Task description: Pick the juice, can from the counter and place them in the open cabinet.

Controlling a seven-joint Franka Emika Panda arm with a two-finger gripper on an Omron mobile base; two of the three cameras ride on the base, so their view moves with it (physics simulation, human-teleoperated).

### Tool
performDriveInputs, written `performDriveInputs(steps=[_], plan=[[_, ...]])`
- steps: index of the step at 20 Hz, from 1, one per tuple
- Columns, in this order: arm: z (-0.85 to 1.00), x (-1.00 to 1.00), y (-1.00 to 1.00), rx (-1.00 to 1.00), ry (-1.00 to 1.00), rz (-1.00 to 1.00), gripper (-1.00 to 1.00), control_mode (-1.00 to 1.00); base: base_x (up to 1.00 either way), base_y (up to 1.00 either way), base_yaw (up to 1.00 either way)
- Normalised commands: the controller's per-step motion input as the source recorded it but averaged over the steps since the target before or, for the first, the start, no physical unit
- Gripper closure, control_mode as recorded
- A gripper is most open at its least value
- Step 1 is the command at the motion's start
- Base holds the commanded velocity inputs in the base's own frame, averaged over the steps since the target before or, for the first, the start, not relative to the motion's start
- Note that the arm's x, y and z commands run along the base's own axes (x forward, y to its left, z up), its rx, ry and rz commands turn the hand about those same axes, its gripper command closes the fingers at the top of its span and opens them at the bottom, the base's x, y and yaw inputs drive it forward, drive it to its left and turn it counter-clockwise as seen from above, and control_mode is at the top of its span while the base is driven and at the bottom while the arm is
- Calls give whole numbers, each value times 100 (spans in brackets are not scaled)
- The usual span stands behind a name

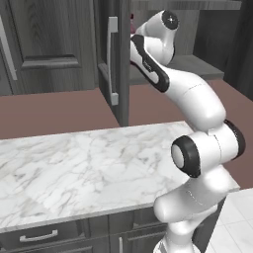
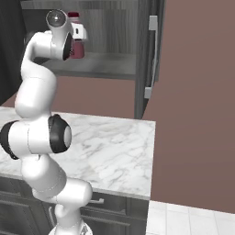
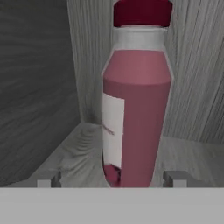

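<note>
A: Your pincer stands open, one tip either side of the juice, gripping nothing.

B: And where's the bottle?

A: Upright on the shelf of the open cabinet, toward its back wall. I'd judge it stiff, smooth plastic, tall and tippy; take it mid-body, below the shoulder.

B: What do the other views give you?

A: The right base view shows the bottle behind the hand; the left base view shows the worktop.

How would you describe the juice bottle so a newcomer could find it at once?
Look up from the marble counter to the open cabinet on the wall. On its shelf, right in front of the claw, the juice stands upright. It is tall and maroon-pink, with a dark red cap and pale label.
</note>
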Motion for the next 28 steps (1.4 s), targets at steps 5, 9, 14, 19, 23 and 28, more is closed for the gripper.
performDriveInputs(steps=[5,9,14,19,23,28], plan=[[0,-83,-6,0,0,-2,-100,-100,0,0,0],[0,-100,-15,1,0,-4,-100,-100,0,0,0],[0,-99,-28,2,0,-7,-100,-100,0,0,0],[0,-98,-42,3,0,-11,-100,-100,0,0,0],[0,-100,-32,4,0,-12,-100,-100,0,0,0],[0,-100,-15,4,1,-11,-100,-100,0,0,0]])
